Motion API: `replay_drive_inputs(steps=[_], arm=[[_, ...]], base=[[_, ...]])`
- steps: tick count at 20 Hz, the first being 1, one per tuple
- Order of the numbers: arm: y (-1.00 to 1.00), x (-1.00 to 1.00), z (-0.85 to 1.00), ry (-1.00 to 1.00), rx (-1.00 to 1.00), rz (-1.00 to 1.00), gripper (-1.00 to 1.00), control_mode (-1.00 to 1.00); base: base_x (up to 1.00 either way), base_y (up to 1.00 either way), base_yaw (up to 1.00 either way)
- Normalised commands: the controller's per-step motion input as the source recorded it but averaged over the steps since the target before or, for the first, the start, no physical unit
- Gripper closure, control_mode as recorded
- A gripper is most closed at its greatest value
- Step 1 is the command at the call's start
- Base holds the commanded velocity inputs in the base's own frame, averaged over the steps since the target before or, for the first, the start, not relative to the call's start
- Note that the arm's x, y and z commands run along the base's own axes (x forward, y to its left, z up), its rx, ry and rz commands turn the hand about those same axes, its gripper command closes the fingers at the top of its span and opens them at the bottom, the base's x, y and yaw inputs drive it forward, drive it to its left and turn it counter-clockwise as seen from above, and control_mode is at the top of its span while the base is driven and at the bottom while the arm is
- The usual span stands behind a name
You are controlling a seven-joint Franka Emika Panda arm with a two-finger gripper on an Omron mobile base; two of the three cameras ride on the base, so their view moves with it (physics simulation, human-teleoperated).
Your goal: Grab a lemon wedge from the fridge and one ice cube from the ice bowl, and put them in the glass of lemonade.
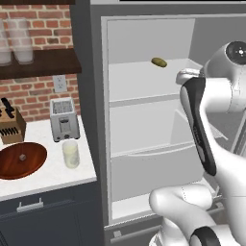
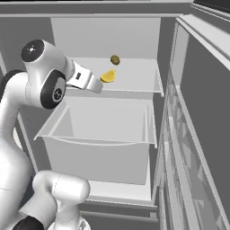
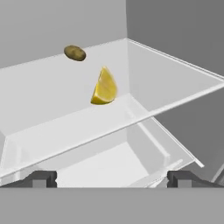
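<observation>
My two-finger claw [image 3: 112,178] is spread wide, nothing between the dark fingertips [image 3: 43,178], aimed into the open dark grey fridge with the white shelved interior [image 2: 112,117]. The small bright yellow lemon wedge [image 3: 104,86] sits on the fridge's upper white shelf [image 3: 65,131], ahead of the claw and above it in hand view, roughly centred between the tips but well apart from them, no contact. Wedge stands on edge: long axis near vertical in hand view, pointed end up, curved rind to the right and bottom, cut face toward the left. Beyond it, further back on the same shelf, lies an olive-green oblong item [image 3: 75,53], long axis roughly along the shelf's width. Right base view shows the wedge [image 2: 108,76] just beside the end of my hand, near the shelf's front edge, green item [image 2: 115,59] behind it; below is a large white drawer bin [image 2: 99,134]. Left base view has the green item [image 1: 159,62] on the shelf; there my arm covers the spot where the wedge would be. That view adds the white counter [image 1: 48,168] left of the fridge: a wide shallow reddish-brown wooden bowl [image 1: 21,159] with a tiny pale grey cube [image 1: 22,156] in it, a short glass of pale creamy-yellow liquid [image 1: 71,153] just in front of a silver toaster [image 1: 64,119], and a wooden knife block [image 1: 10,124].
</observation>
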Motion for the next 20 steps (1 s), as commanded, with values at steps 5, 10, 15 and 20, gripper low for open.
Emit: replay_drive_inputs(steps=[5, 10, 15, 20], arm=[[-0.07, 0.41, 0.0, 0.01, 0.0, -0.06, -1.0, -1.0], [-0.16, 0.38, 0.0, 0.04, 0.02, -0.06, -1.0, -1.0], [-0.17, 0.38, -0.04, 0.03, 0.0, -0.04, -1.0, -1.0], [-0.03, 0.48, -0.06, 0.05, 0.0, -0.04, -1.0, -1.0]], base=[[0.0, 0.0, 0.0], [0.0, 0.0, 0.0], [0.0, 0.0, 0.0], [0.0, 0.0, 0.0]])
